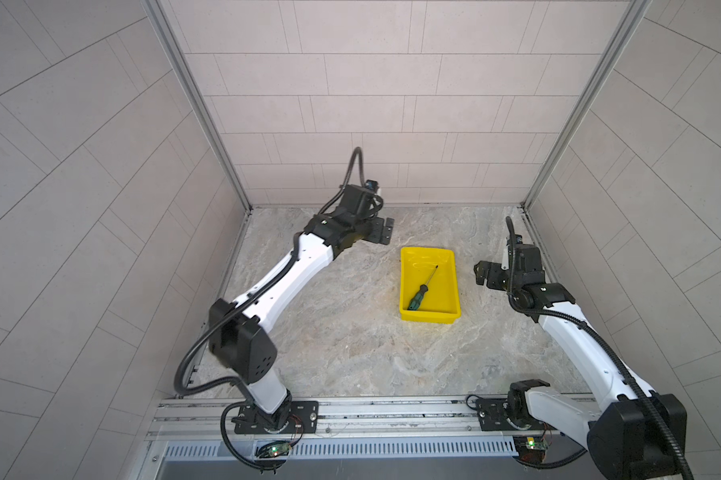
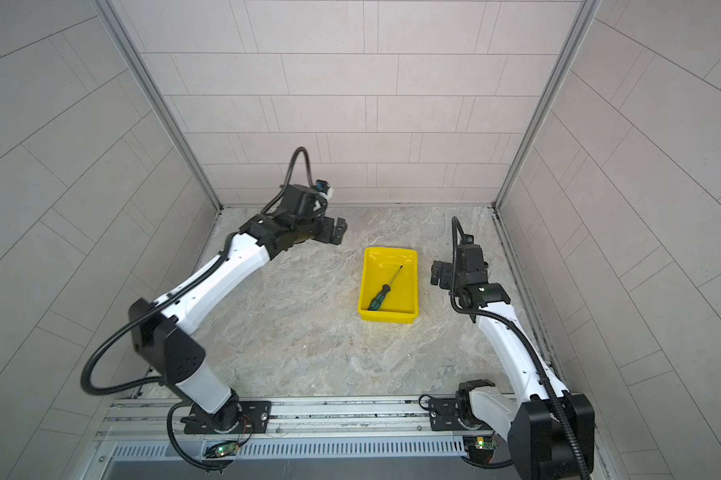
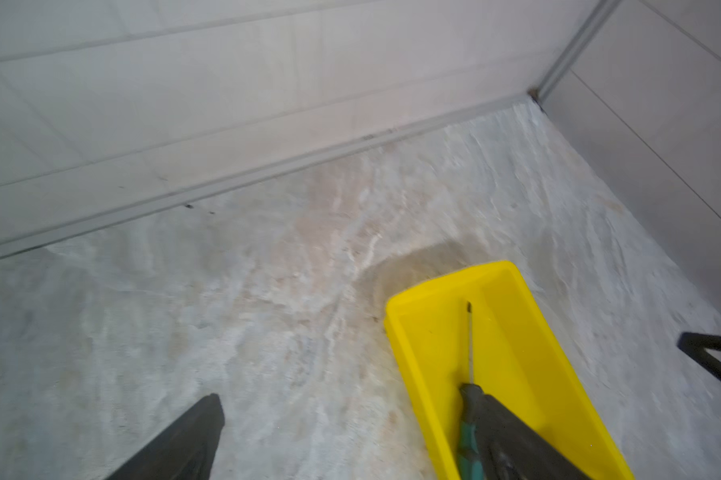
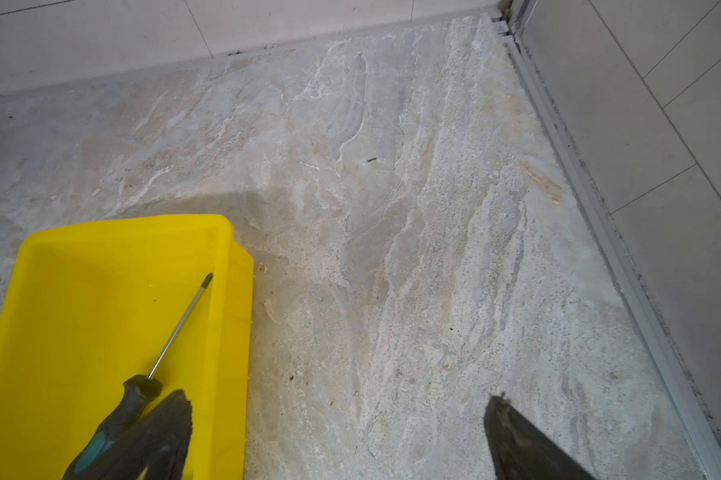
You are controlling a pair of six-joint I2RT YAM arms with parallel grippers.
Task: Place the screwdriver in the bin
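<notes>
While both arms hung clear of it, the screwdriver lay flat inside the bin, so that part looked sorted. Both top views showed the same thing: handle tucked into the bin's near left corner, shaft slanting toward its far right corner, tip stopping short of the far wall. The left gripper sat off the bin's far left corner, well apart from it, jaws spread with nothing between them. The right gripper hovered near the bin's right wall, not touching it as far as I could tell, and it was empty too. The bin itself sat on the marble-looking table. The left wrist view was kinda blurry, but the left gripper clearly had its jaws wide apart. One finger overlapped the bin in the picture and hid part of the handle, while the screwdriver ran along the bin floor beyond it. Over in the right wrist view, the right gripper was splayed wide as well. One finger hung over bare table beside the bin, and the other sat in front of the green and black handle. The screwdriver pointed at the bin's far corner, resting loose on the yellow floor.
</notes>
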